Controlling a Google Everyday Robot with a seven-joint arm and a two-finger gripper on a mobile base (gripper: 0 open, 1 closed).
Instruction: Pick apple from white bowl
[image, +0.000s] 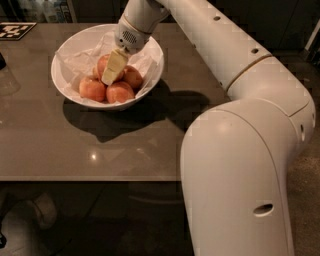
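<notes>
The arm (240, 55) stretches from lower right to upper left, its gripper (112, 75) tilted downward and leftward.
</notes>
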